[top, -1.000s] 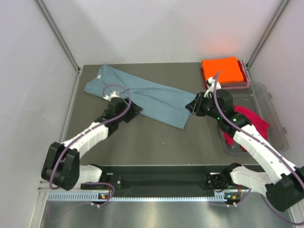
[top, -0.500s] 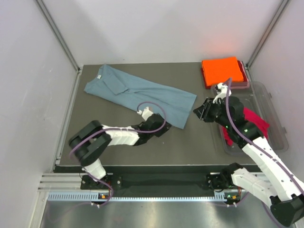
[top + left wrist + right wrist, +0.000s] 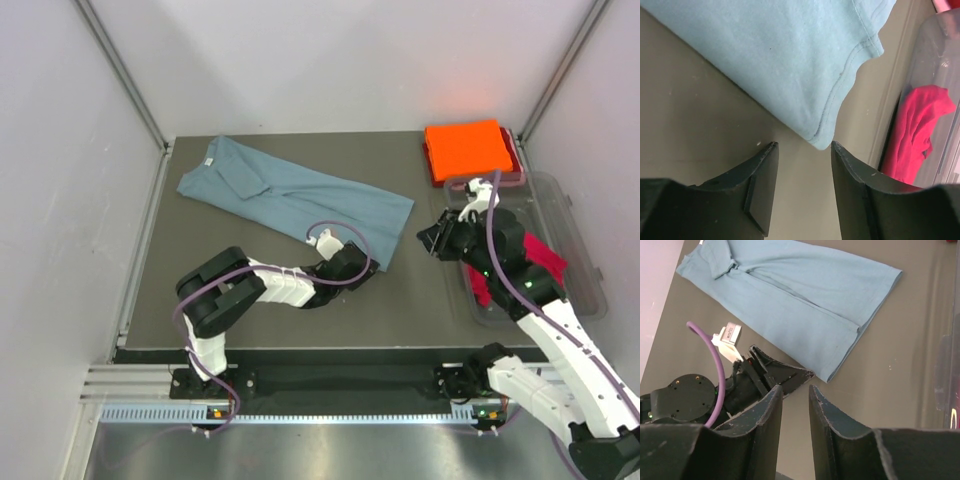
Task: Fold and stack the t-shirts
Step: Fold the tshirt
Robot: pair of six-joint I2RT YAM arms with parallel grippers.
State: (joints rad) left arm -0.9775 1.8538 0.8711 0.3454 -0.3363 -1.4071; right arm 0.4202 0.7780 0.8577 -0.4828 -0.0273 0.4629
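We log left arm (image 3: 290, 285) stretched low, left fingers (image 3: 760, 185) spread, empty, beside grey-blue tee (image 3: 765, 50) hem. Likewise right fingers (image 3: 765, 425) aloft, narrowly parted, empty.

A grey-blue t-shirt (image 3: 300, 198) lies diagonally across the dark table (image 3: 200, 262). At the far right corner sits a folded orange t-shirt (image 3: 465, 148), with a clear tub (image 3: 583, 232) just beside it.

No text, brand, number or sign can be read in any view. A small white tag (image 3: 729, 333) behind the left gripper (image 3: 800, 376), left-centre of the right wrist view beside the purple cable (image 3: 715, 371), carries faint dark marks. They are too small to make out.
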